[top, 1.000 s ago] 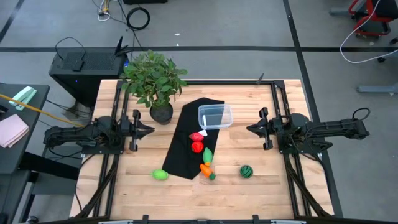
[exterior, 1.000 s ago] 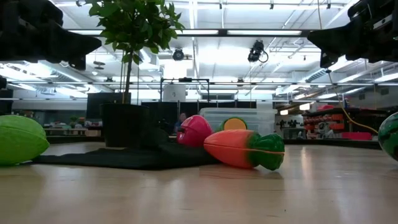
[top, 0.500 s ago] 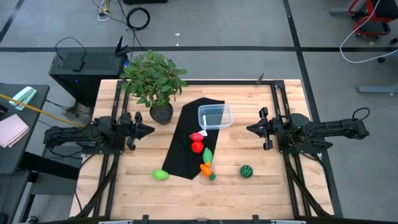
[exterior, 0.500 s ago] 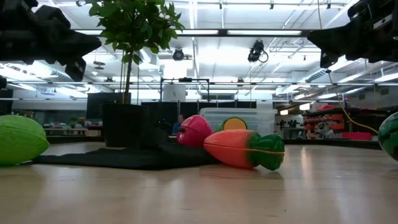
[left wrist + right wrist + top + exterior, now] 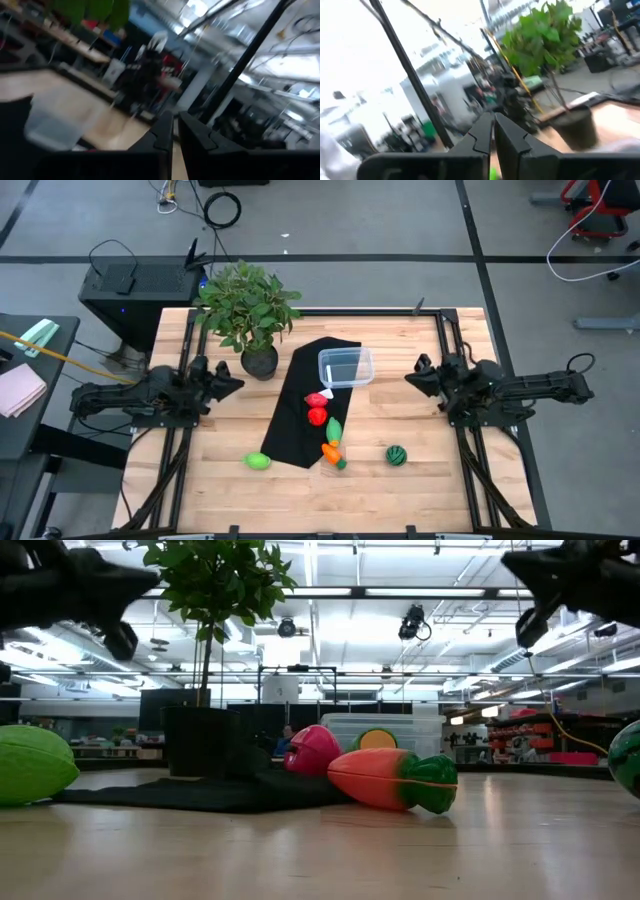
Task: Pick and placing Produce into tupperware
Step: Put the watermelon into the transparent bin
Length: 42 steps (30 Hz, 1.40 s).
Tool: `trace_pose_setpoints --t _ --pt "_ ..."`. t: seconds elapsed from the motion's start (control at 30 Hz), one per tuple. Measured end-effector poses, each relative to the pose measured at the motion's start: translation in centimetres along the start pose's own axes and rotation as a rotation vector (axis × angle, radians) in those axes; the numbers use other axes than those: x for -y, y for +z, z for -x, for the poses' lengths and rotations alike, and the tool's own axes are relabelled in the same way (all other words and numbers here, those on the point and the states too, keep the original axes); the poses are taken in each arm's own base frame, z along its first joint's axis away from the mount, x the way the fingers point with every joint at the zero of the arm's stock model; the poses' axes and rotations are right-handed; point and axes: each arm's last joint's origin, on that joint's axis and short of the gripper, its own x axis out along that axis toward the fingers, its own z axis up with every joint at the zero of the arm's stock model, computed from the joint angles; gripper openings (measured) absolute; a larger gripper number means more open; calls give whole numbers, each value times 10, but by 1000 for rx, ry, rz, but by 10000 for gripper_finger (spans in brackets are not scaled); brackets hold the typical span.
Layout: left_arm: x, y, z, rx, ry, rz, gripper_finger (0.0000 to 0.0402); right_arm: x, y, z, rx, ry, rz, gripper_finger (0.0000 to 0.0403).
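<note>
The clear tupperware (image 5: 345, 366) stands on the far end of a black cloth (image 5: 300, 420). On the cloth lie two red pieces (image 5: 317, 399) (image 5: 317, 417) and the green oblong piece (image 5: 334, 430). The orange piece (image 5: 331, 452) lies at the cloth's near edge. On bare wood are the lime-green piece (image 5: 258, 462) and the striped ball (image 5: 397, 455). My left gripper (image 5: 236, 383) hovers left of the cloth, shut and holding nothing. My right gripper (image 5: 409, 378) hovers right of the tupperware, also shut and holding nothing. Both are well above the table in the low view.
A leafy potted plant (image 5: 248, 315) stands at the far left, close to my left gripper. Bare wood lies to the right of the cloth and along the near edge. Metal frame rails (image 5: 447, 340) run along the table's left and right sides.
Both grippers have risen and tipped upward while staying near their places: the low view shows each one higher than before. The right gripper has also shifted a little toward the far edge. The produce and the tupperware have not moved.
</note>
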Motion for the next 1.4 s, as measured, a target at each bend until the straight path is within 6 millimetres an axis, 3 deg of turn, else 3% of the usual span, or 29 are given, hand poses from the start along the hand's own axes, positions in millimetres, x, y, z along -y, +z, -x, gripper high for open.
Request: trace_pose_setpoints --t 0.23,0.37,0.6,0.77,0.87,1.1,1.27,1.4 --pt "8 15 2 193 -39 4 32 -8 20 3 240 33 -41 26" --pt "13 23 4 270 -95 39 36 -12 30 3 323 30 -155 26" --pt "33 49 8 366 -183 -66 32 -26 55 -13 326 23 -158 26" --pt "53 73 -1 316 -216 -161 36 -36 74 -36 276 -9 -161 26" --pt "65 85 -15 235 -237 -195 35 -41 84 -54 220 -51 -149 26" --pt "85 92 -70 -25 -328 -200 28 -57 110 -85 63 -82 -16 26" --pt "112 87 -111 -122 -423 -317 27 -71 127 -91 -35 -12 0 26" --pt "130 82 -135 -232 -390 -416 22 -75 132 -89 -105 -25 0 26"
